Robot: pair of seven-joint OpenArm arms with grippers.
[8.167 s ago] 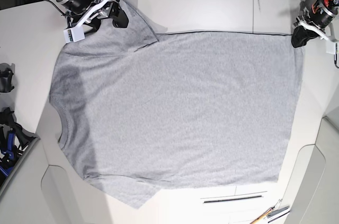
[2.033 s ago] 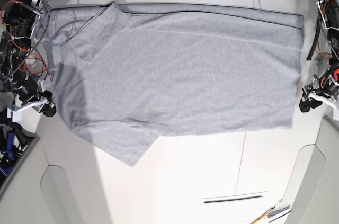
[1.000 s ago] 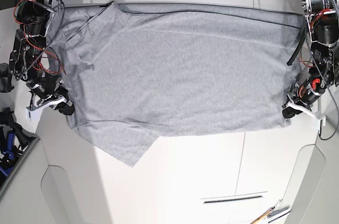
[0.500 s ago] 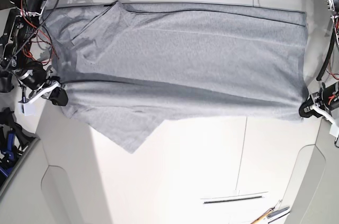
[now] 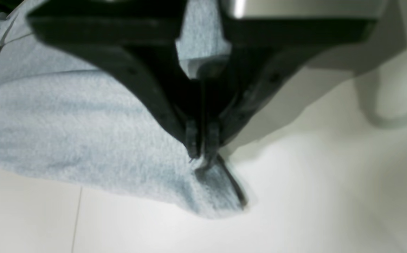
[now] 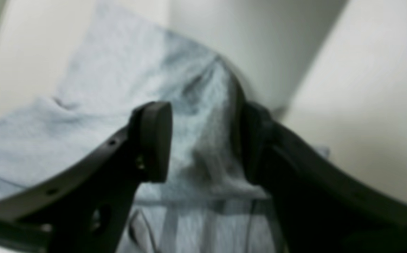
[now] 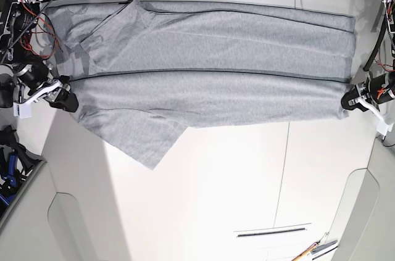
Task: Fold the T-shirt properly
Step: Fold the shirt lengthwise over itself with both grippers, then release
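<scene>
Looking over the table from the base view, I have the T-shirt lying across its far half as a long band, its long axis running side to side between my two arms, with a raised fold ridge along its middle and one sleeve trailing toward me near the collar end. That axis is what the coming move turns on: each arm sits at one end of the band, so I judge the fold has to be carried crosswise to it, both ends travelling together to keep the ridge straight. On the base view's right, my left gripper sits at the hem end; its wrist view shows the jaws pressed together, pinching a corner of cloth lifted just off the table. On the base view's left, my right gripper sits at the shoulder end; its wrist view, though blurred, shows the fingers spread, with a bunched ridge of fabric between them, not visibly clamped.
</scene>
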